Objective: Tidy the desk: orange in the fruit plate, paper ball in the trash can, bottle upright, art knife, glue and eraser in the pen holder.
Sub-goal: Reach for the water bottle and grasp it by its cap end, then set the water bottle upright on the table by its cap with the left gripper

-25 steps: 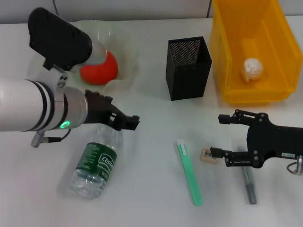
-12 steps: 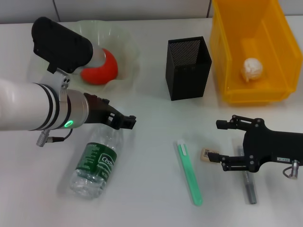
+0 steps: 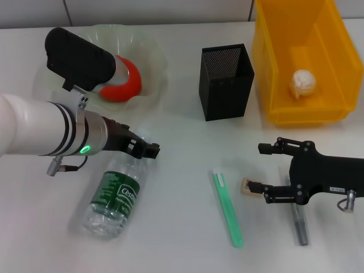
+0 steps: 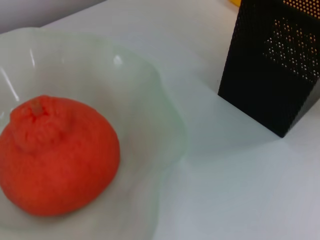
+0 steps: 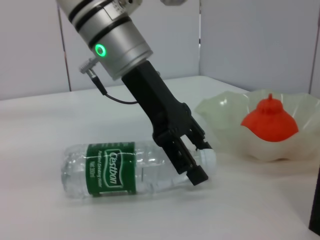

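Observation:
The bottle (image 3: 116,196) lies on its side on the table, cap toward my left gripper (image 3: 149,149), which is open and low over its neck; the right wrist view shows the gripper (image 5: 192,162) right at the white cap of the bottle (image 5: 125,167). The orange (image 3: 128,85) sits in the fruit plate (image 3: 153,62), partly hidden by my left arm. My right gripper (image 3: 259,166) is open, its lower fingertip beside the eraser (image 3: 248,185). A green art knife (image 3: 227,207) lies left of it. A grey glue stick (image 3: 300,224) lies under the right gripper. The pen holder (image 3: 226,82) stands upright.
The trash can (image 3: 273,85) stands at the back right with the paper ball (image 3: 303,82) inside. The left wrist view shows the orange (image 4: 55,155), the fruit plate (image 4: 150,100) and the pen holder (image 4: 275,65).
My left gripper has drawn back from the fruit plate and lowered toward the bottle's neck. My right gripper has lowered slightly.

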### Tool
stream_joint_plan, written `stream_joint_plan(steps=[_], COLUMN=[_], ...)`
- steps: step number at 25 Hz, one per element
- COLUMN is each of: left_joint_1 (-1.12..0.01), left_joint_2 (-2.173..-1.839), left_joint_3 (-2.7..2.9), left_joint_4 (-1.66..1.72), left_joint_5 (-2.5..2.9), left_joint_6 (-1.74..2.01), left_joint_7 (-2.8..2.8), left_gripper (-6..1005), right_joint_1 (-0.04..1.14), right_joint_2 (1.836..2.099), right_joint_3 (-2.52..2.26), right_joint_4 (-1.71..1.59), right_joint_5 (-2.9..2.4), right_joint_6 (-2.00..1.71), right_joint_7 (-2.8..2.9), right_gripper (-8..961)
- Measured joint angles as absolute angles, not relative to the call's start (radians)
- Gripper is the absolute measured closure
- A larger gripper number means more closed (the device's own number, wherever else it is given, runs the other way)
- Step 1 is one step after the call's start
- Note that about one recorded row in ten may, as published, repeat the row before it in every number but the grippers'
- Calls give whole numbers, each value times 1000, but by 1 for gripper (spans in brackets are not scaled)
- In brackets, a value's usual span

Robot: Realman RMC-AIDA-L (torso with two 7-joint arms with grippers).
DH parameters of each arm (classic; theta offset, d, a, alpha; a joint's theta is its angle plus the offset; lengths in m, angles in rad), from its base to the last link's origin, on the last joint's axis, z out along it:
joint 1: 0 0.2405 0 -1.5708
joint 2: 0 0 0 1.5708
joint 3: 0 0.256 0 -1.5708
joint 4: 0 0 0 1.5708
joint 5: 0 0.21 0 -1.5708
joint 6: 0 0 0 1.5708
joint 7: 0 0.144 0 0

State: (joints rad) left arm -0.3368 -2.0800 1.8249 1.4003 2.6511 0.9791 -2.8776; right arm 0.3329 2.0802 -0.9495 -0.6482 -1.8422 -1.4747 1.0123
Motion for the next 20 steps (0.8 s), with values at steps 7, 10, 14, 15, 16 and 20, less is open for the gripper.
stream_joint_plan(steps=[7,10,14,15,16,20], left_joint_1=[-394,-404,-389,-381,-375,-308], left_joint_2=[-2079,-2079,-2077,-2076,-2075,-2071], left_joint_3=[1813,1821,1819,1815,1812,1720], left_joint_4=[1351,1347,1376,1386,1395,1449], left_joint_5=[2647,2651,2649,2645,2641,2475], left_joint_6=[1035,1044,1050,1054,1057,1066], left_joint_7=[-2874,-2868,-2840,-2824,-2811,-2593], left_gripper=[248,308,387,407,427,531], right_joint_1=[343,343,344,343,343,342], right_joint_2=[2082,2082,2081,2080,2080,2080], right_joint_3=[-950,-950,-947,-945,-945,-943], right_joint_4=[-643,-643,-643,-642,-642,-639], right_joint_5=[-1853,-1853,-1853,-1853,-1853,-1853], right_joint_6=[-1468,-1468,-1468,-1468,-1468,-1468], right_joint_7=[1020,1026,1030,1031,1031,1036], right_gripper=[115,115,115,115,115,115])
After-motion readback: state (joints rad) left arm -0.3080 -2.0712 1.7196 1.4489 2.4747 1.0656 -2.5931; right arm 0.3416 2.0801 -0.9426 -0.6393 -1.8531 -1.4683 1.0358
